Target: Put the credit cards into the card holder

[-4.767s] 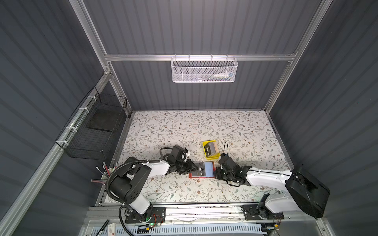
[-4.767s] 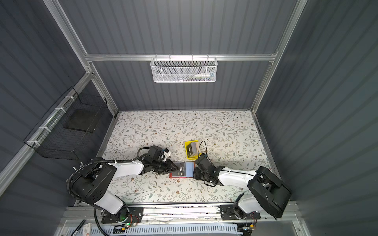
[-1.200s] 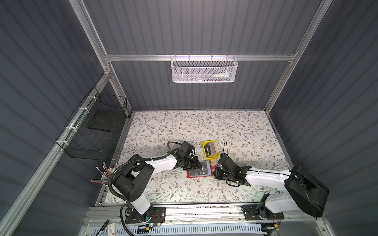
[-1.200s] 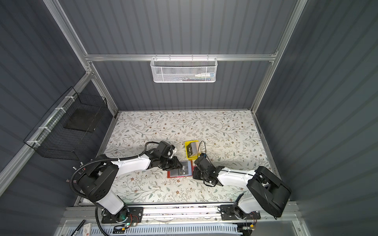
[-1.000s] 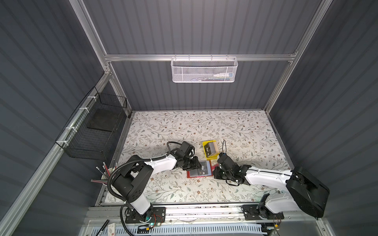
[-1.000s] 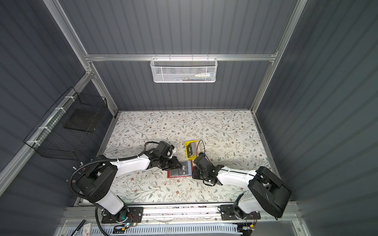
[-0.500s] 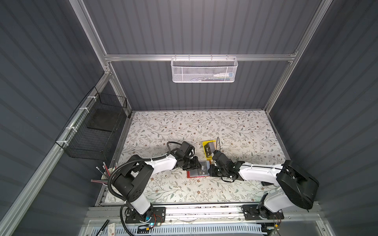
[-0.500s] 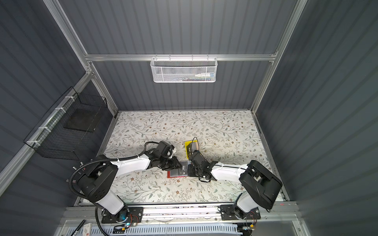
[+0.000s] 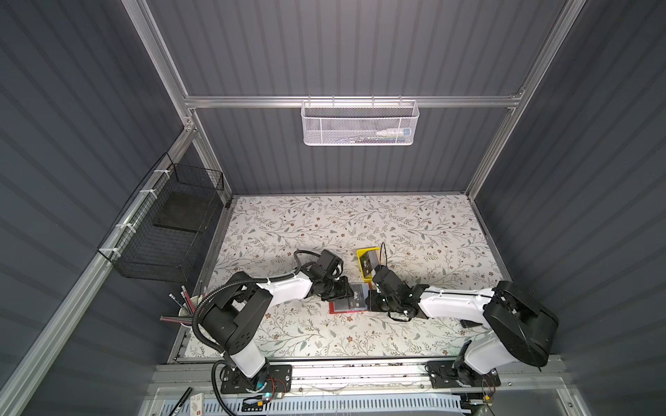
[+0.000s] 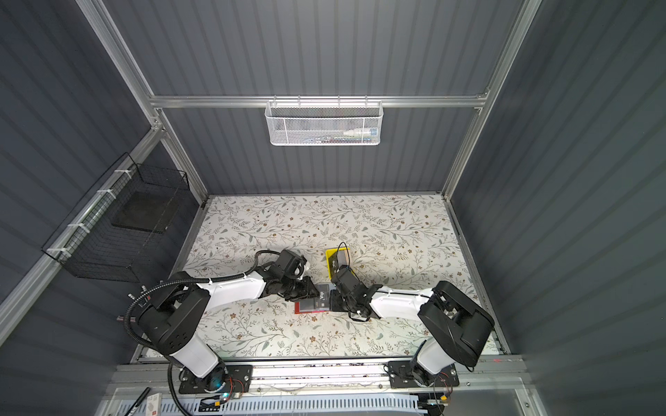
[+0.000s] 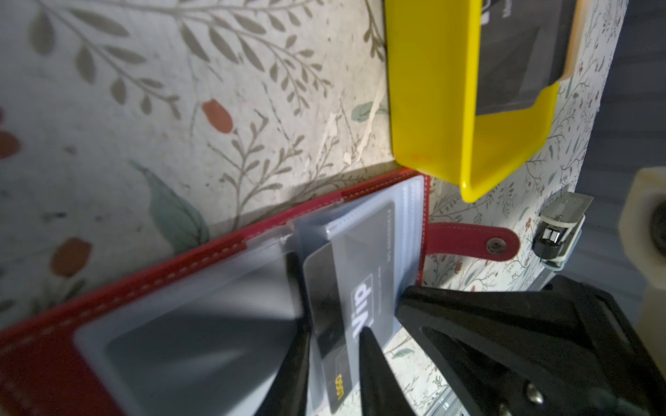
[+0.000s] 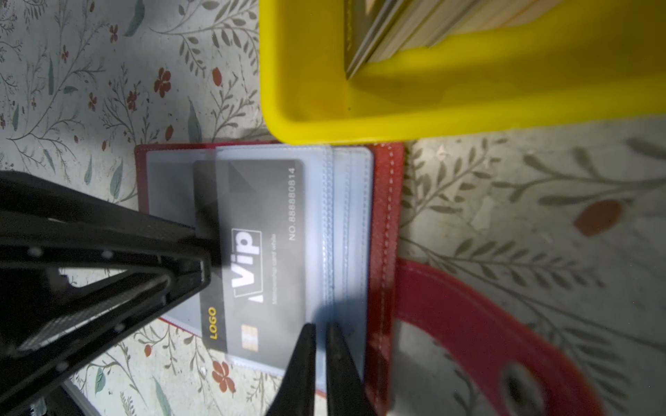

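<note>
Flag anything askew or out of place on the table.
The black VIP card sits skewed, only partway inside a clear pocket of the card holder; one edge sticks out by the left gripper.

Most of the floral-patterned surface (image 9: 414, 230) lies bare: its far half and the near strip are open to pass through. The one crowded spot is mid-surface, where a small yellow plastic tray (image 9: 360, 260) sits just beside, perhaps touching, an open red leather-like card holder (image 9: 340, 308). The left pincer (image 9: 345, 289), partly open at a black plastic VIP card (image 9: 356, 294), and the right pincer (image 9: 371, 302) hem the holder in from opposite sides.
</note>
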`<state>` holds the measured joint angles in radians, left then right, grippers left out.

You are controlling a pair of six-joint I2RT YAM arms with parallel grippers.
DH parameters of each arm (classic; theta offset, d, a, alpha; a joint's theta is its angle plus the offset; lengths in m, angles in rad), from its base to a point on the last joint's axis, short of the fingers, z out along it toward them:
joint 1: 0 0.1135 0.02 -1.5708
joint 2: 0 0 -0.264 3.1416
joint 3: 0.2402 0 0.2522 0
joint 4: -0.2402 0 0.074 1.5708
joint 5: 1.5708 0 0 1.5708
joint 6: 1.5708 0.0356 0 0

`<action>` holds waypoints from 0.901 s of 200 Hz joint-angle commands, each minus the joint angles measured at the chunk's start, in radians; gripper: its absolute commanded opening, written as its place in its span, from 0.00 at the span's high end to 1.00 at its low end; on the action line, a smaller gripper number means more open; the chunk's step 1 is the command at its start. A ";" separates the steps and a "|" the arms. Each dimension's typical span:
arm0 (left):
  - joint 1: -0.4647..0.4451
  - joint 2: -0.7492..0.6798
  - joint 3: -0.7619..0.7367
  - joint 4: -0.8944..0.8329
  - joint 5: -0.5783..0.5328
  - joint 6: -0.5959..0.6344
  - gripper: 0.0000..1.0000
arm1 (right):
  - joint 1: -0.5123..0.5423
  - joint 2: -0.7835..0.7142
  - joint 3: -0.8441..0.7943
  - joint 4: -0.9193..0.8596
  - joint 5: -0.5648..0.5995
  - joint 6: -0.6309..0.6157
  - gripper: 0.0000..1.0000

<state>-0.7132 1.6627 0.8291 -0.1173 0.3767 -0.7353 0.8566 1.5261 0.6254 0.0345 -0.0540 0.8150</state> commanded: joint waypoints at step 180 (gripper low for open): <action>-0.017 0.055 -0.007 0.072 0.055 -0.021 0.79 | 0.005 -0.059 -0.048 -0.122 0.052 0.022 0.88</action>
<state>-0.7216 1.7023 0.8223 -0.0292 0.4198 -0.7555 0.8608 1.4475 0.5896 -0.0715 -0.0074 0.8371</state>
